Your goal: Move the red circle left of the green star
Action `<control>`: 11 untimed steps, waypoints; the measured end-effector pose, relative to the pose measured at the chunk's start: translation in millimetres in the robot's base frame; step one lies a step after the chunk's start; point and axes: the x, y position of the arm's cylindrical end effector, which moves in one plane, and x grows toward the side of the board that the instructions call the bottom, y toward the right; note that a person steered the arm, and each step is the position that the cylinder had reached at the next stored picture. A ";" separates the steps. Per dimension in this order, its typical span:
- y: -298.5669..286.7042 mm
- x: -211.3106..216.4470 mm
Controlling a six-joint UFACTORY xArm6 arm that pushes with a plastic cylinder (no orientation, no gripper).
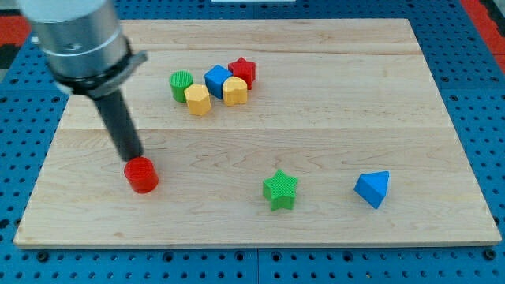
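The red circle (141,174) lies on the wooden board (331,102) at the view's lower left. The green star (280,189) lies to its right, near the view's bottom middle, well apart from it. My tip (132,157) stands just above and slightly left of the red circle, touching or nearly touching its upper edge. The dark rod rises from there to the grey arm body at the view's top left.
A cluster sits at the view's upper middle: a green circle (181,84), a yellow hexagon (197,100), a blue cube (218,80), a second yellow block (235,91) and a red star (243,71). A blue triangle (372,188) lies at the lower right.
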 end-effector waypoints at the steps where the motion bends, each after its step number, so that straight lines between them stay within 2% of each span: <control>1: -35.4 -3.0; 3: 43.3 30.9; 5: 32.5 78.2; 6: 51.7 103.8; 7: 60.8 75.9; 8: 84.7 66.9; 10: 157.0 74.1; 11: 189.9 94.6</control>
